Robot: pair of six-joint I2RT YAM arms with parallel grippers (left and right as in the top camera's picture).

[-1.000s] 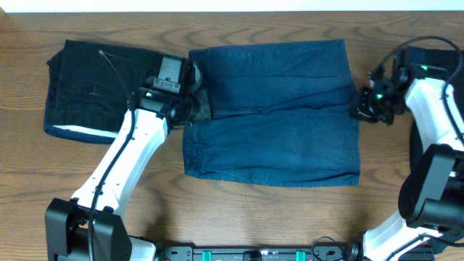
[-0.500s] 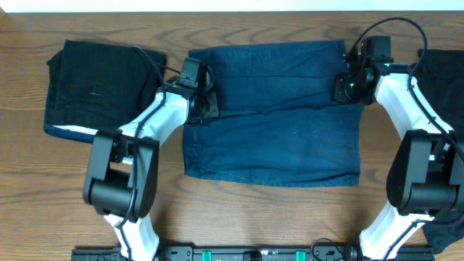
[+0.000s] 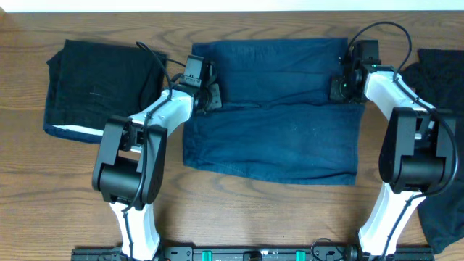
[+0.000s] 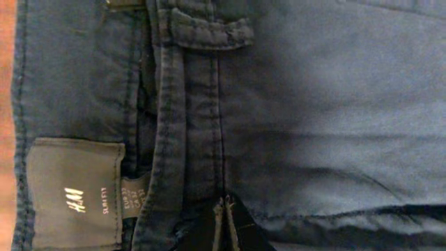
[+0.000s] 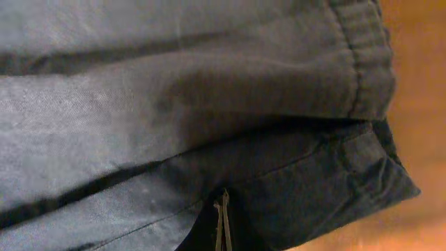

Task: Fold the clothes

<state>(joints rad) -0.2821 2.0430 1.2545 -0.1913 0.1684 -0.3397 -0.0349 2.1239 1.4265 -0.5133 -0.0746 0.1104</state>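
The clothes show as a navy denim-like garment point(image 3: 275, 138) spread across the table's middle, with a crease running between the two grippers. My left gripper point(image 3: 206, 96) is shut on the garment's left edge, near the waistband. In the left wrist view its fingertips point(image 4: 223, 222) pinch dark cloth beside a grey H&M label point(image 4: 70, 192). My right gripper point(image 3: 341, 87) is shut on the garment's right edge. Its own view shows the gripper point(image 5: 221, 222) closed on a navy fold point(image 5: 209, 97) near a hemmed corner.
A folded black garment point(image 3: 101, 83) with a white edge point(image 3: 72, 133) lies at the left. More black cloth point(image 3: 444, 72) lies at the right edge and runs down to the near right. Bare wood table point(image 3: 254, 217) spans the front.
The right gripper came in from beyond the right edge onto the navy garment. Both grippers then shifted toward the far side, and the garment's near hem drew up, more on the left.
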